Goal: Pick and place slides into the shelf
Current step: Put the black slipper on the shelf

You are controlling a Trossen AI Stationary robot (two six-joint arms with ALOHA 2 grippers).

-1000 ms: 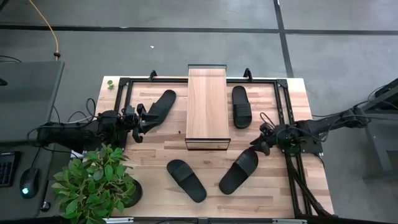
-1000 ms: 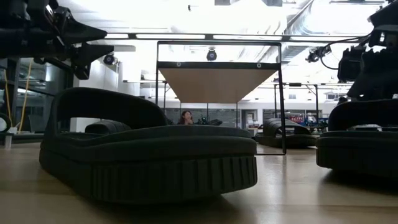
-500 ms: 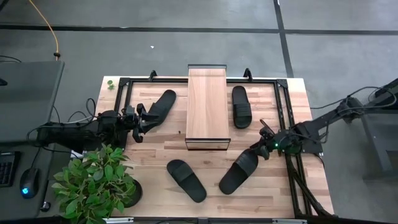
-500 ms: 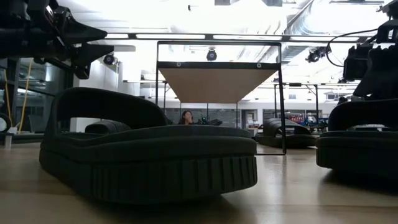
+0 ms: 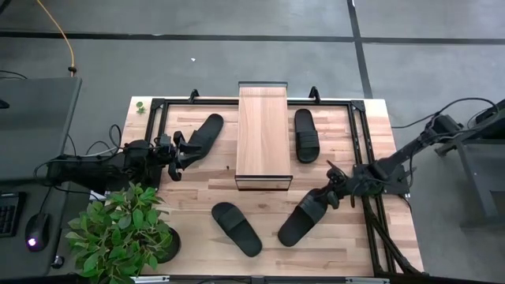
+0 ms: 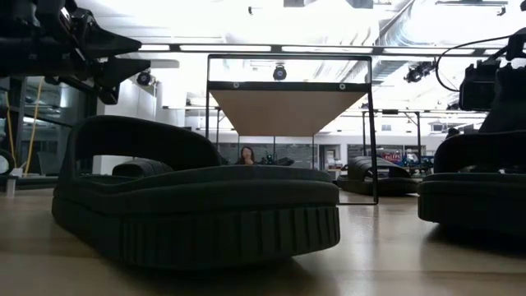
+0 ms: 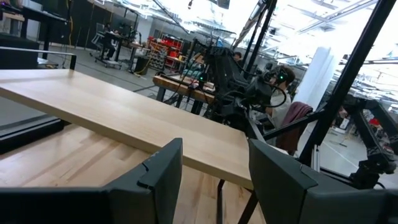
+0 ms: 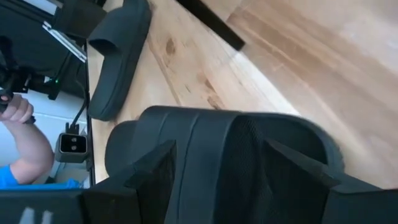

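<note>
Four black slides lie sole-down on the table. In the high view they are the far-left slide (image 5: 203, 136), far-right slide (image 5: 306, 134), near-left slide (image 5: 236, 228) and near-right slide (image 5: 302, 217). The shelf (image 5: 264, 136) stands between the far pair, its wood plank on a dark frame. My right gripper (image 5: 328, 194) is open at the far end of the near-right slide. In the right wrist view its fingers stand either side of the wide strap (image 8: 214, 155), and I see no touch. My left gripper (image 5: 180, 150) waits open beside the far-left slide.
A potted plant (image 5: 122, 229) stands at the table's near left corner, close to my left arm. A black metal frame (image 5: 359, 134) runs round the far part of the table. A person's arm (image 8: 18, 146) shows beyond the table in the right wrist view.
My right gripper has moved toward the table's near edge and down, closing on the far end of the near-right slide, with its arm stretching out behind it. The slides and the shelf have stayed where they were.
</note>
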